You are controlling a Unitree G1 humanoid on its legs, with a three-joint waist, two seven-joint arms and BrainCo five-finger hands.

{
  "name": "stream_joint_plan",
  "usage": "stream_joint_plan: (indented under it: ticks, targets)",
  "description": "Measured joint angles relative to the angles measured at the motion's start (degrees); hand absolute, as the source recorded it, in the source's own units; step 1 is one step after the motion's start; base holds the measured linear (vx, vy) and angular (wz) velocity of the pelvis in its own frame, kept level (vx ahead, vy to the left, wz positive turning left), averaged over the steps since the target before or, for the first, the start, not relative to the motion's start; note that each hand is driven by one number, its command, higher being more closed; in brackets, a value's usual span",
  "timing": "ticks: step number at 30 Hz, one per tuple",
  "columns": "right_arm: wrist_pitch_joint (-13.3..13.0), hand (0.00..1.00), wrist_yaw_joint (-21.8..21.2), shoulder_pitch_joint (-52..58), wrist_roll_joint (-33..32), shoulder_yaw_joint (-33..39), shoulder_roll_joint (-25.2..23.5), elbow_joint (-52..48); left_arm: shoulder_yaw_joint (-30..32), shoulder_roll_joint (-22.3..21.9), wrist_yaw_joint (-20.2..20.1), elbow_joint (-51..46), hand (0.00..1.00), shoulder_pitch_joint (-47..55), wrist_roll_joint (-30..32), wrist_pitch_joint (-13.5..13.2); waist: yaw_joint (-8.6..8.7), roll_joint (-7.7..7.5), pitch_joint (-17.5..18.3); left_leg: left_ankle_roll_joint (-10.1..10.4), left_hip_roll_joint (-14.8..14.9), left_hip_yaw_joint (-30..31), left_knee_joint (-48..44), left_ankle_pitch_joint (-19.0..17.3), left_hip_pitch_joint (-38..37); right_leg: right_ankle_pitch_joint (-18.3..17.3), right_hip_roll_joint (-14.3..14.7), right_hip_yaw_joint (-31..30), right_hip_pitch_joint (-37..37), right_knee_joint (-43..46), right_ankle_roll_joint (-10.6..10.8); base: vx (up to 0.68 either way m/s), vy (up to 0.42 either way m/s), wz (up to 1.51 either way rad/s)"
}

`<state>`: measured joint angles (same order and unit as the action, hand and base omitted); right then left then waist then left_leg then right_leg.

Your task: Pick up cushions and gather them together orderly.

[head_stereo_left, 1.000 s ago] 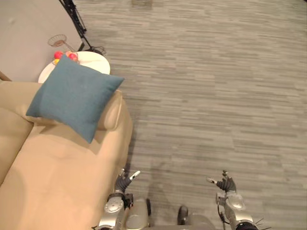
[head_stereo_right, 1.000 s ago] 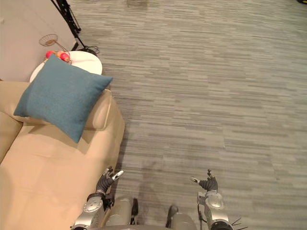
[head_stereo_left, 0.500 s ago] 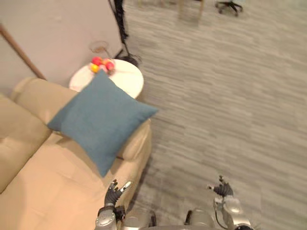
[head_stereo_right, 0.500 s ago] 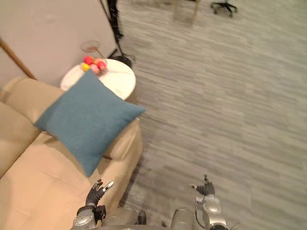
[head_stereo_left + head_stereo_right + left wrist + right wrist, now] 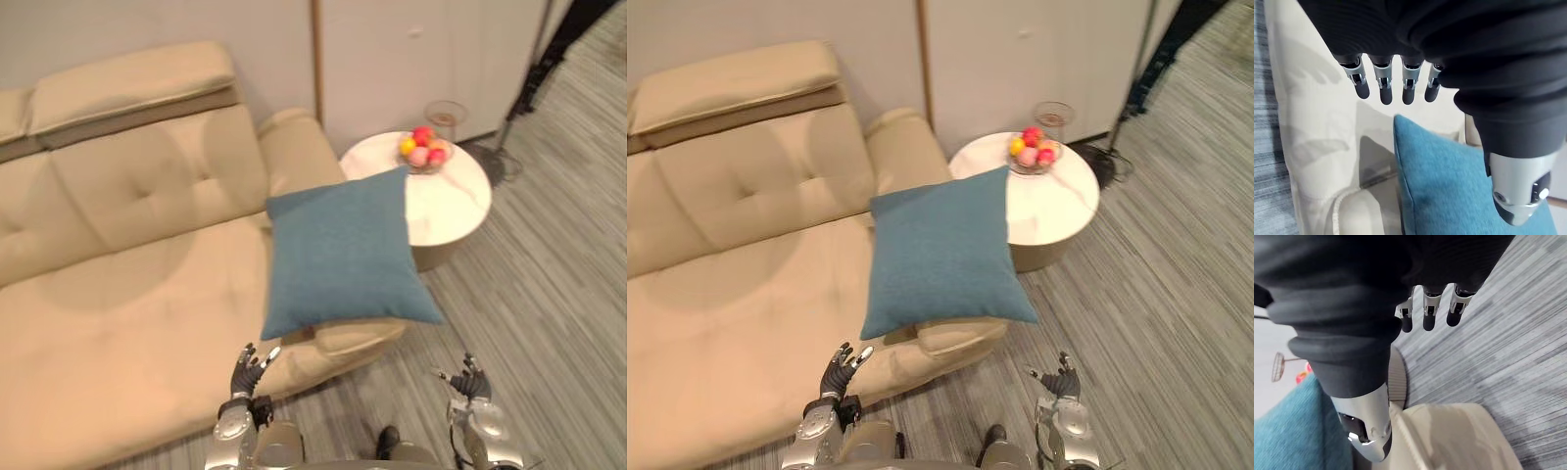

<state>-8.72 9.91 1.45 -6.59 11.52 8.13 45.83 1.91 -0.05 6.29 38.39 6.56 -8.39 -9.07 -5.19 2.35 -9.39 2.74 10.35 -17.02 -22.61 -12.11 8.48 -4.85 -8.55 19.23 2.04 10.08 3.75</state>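
- Lying tilted across the armrest (image 5: 294, 147) at the robot's right end of the tan sofa (image 5: 127, 294), the blue cushion (image 5: 343, 255) covers the middle of that armrest. The armrest's far end and near end show past the cushion's edges.
- One far corner of the cushion overlaps the rim of the round white desk (image 5: 456, 211) in the eye views. It cannot be told whether cushion and desk touch.
- The cushion's near right corner juts past the armrest over the grey floor (image 5: 549, 294).
- A bowl of fruit (image 5: 423, 153) stands on the desk toward its far edge. A small clear or wire vessel (image 5: 446, 112) just behind it is too small to identify.
- The left hand (image 5: 250, 366) sits low in the eye views at the sofa's front edge. Its fingers (image 5: 1382, 90) are straight and spread and hold nothing. In the left wrist view the cushion lies past the fingertips, apart from them.
- The right hand (image 5: 470, 380) is over the floor, near the armrest's near end. Its digits are straight and it holds nothing.
- The sofa is cut off at the left edge of the eye views.
- A dark stand (image 5: 549, 54) is cut off at the upper right corner, so its form cannot be made out.
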Motion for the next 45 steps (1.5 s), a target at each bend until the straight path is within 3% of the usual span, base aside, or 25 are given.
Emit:
stream_joint_plan:
  ticks: [1, 3, 4, 10, 14, 16, 17, 18, 19, 22, 26, 30, 35, 38, 39, 40, 45]
  targets:
    - [0.14, 0.00, 0.07, 0.06, -0.12, 0.25, -0.46, 0.10, -0.10, 0.44, 0.01, 0.28, 0.00, -0.09, 0.06, 0.03, -0.04, -0.19, 0.17, -0.08, -0.29, -0.94, 0.84, -0.04, -0.24, -0.06, -0.44, 0.69, -0.22, -0.39, 0.62, 0.08, 0.100, 0.82]
    - [0.33, 0.00, 0.00, 0.09, -0.15, 0.27, -2.51, 0.10, -0.11, 2.85, 0.10, 0.46, 0.00, 0.59, 0.08, 0.17, -0.37, -2.73, 0.21, -1.05, -2.80, -0.60, 3.83, 0.61, -0.32, 0.51, -1.53, 1.35, -0.22, -1.79, 1.59, 0.06, 0.124, 0.36]
    - [0.33, 0.00, 0.01, 0.14, -0.15, 0.36, -2.70, 0.09, -0.15, 3.63, 0.10, 0.46, 0.00, 1.06, 0.08, 0.19, -0.23, -3.05, 0.33, -1.09, -3.32, -0.54, 3.82, 0.64, -0.46, 0.54, -1.93, 1.25, -0.48, -2.00, 1.66, 0.06, 0.133, 0.07]
    - [0.41, 0.00, 0.40, -0.25, 0.58, 2.20, -0.86, -4.64, 0.22, 5.94, 0.15, 0.15, 0.00, 1.36, 0.11, 0.10, 0.39, -3.29, 0.43, -1.59, -5.59, -1.93, 5.23, 0.66, -3.15, -0.97, -4.60, -1.13, 0.68, 2.26, 2.84, 0.00, 0.058, -0.15]
    - [0.35, 0.00, 2.07, -1.88, 2.25, 2.94, 1.48, -11.30, 0.34, 6.11, 0.08, -0.14, 0.00, 1.24, 0.18, 0.09, 3.00, -3.37, 0.36, -2.74, -7.29, -2.08, 6.74, -0.14, -4.13, -3.60, -6.54, -5.66, 6.81, 13.17, 2.75, -0.05, 0.025, -0.16]
    - [0.23, 0.00, 2.45, -1.19, 2.75, 3.27, 1.68, -14.30, 0.35, 7.27, 0.12, -2.08, 0.00, 1.23, 0.21, 0.06, 4.54, -3.22, 0.26, -2.92, -6.98, -1.13, 8.21, -0.24, -6.21, -4.62, -5.96, -10.35, 9.13, 18.51, 1.89, -0.04, -0.044, -0.01]
    - [0.24, 0.00, 2.42, -0.57, 2.81, 3.26, 1.66, -15.21, 0.40, 7.87, 0.20, -2.70, 0.00, 0.83, 0.18, -0.10, 4.78, -3.35, 0.53, -2.85, -6.76, -0.92, 8.34, -0.20, -6.30, -5.30, -4.42, -12.96, 9.29, 16.32, 1.47, -0.04, -0.066, 0.10]
    - [0.23, 0.00, 2.42, 0.00, 2.92, 3.23, 1.67, -16.15, 0.41, 8.74, 0.27, -3.38, 0.00, 0.27, 0.15, -0.21, 4.90, -4.02, 0.67, -2.63, -6.93, -0.75, 8.17, -0.13, -6.08, -4.91, -2.93, -15.31, 9.27, 12.98, 1.21, -0.02, -0.102, 0.26]
    - [0.28, 0.00, 2.37, 0.68, 3.69, 3.27, 2.28, -17.72, 0.34, 9.33, 0.29, -3.63, 0.00, -1.06, 0.12, -0.25, 5.52, -4.43, 0.62, -2.21, -7.31, 0.33, 7.48, -0.14, -5.34, -4.41, -2.33, -15.86, 8.90, 10.37, 2.37, -0.01, -0.090, 0.23]
    - [0.27, 0.00, 2.06, 0.65, 4.69, 2.93, 2.66, -22.33, 0.62, 9.44, 0.28, -4.47, 0.00, -2.63, 0.13, -0.30, 6.00, -3.08, 1.10, -1.29, -6.14, 1.02, 8.11, 0.70, -3.73, -2.29, -0.30, -15.88, 8.80, 6.26, 2.03, 0.05, -0.044, -0.03]
    - [0.08, 0.00, -0.51, 0.11, 4.11, -0.45, 4.75, -24.05, -0.12, 9.69, 0.14, -4.44, 0.00, -6.23, 0.14, -0.30, 6.05, -2.91, 1.23, -0.68, -5.26, 1.95, 11.13, 2.51, -3.82, 1.24, 1.55, -15.55, 6.83, -0.15, 1.50, 0.06, -0.044, -0.10]
    - [0.04, 0.00, -2.63, -6.54, 1.23, -6.22, 6.61, -21.84, -4.73, 10.67, 0.06, -1.61, 0.00, -15.93, 0.08, -0.39, 6.39, -2.83, 1.07, -0.58, -5.64, 3.52, 14.75, 5.66, -2.14, 5.03, 1.87, -14.36, 6.37, -6.27, 0.80, 0.01, -0.019, 0.16]
    - [0.02, 0.00, -2.37, -25.62, -2.23, -13.68, 7.32, -12.98, -10.40, 11.07, 0.50, 6.45, 0.00, -33.18, -0.59, -0.44, 5.77, -2.46, -4.72, -0.72, -5.24, 5.60, 13.79, 8.10, 3.73, 8.12, 2.27, -14.38, 10.66, -6.50, -0.56, -0.11, -0.006, 0.18]
    - [0.12, 0.00, -0.28, -40.06, -3.78, -15.03, 7.26, -6.00, -11.29, 12.38, 1.98, 12.47, 0.00, -46.08, -2.52, -0.40, 5.10, -2.66, -10.88, -0.90, -4.91, 5.95, 11.75, 9.29, 9.50, 10.19, 2.38, -14.69, 15.55, -6.17, -0.78, -0.24, -0.003, 0.04]
    - [0.06, 0.00, 0.79, -44.28, -4.87, -15.64, 7.29, -3.96, -11.44, 13.03, 2.79, 14.76, 1.00, -50.05, -3.67, -0.40, 4.61, -2.83, -12.65, -1.04, -4.87, 5.85, 10.96, 9.60, 11.09, 10.68, 2.39, -15.05, 16.91, -6.15, -0.79, -0.27, -0.006, -0.10]
    - [0.13, 1.00, 1.93, -47.38, -5.61, -16.14, 7.24, -2.49, -11.68, 13.64, 3.01, 16.50, 1.00, -52.99, -5.31, -0.38, 4.59, -3.06, -13.70, -1.10, -4.81, 5.78, 10.26, 9.80, 12.45, 11.29, 2.44, -15.62, 18.10, -6.13, -0.68, -0.21, -0.008, -0.13]
    - [0.14, 1.00, 4.21, -54.14, -8.21, -18.56, 6.85, -0.37, -13.10, 15.05, 4.27, 18.65, 1.00, -59.73, -9.64, -0.23, 5.41, -3.50, -14.60, -1.11, -4.56, 5.87, 10.31, 11.51, 16.55, 13.37, 2.90, -16.66, 22.40, -6.26, -1.03, -0.18, -0.026, -0.06]
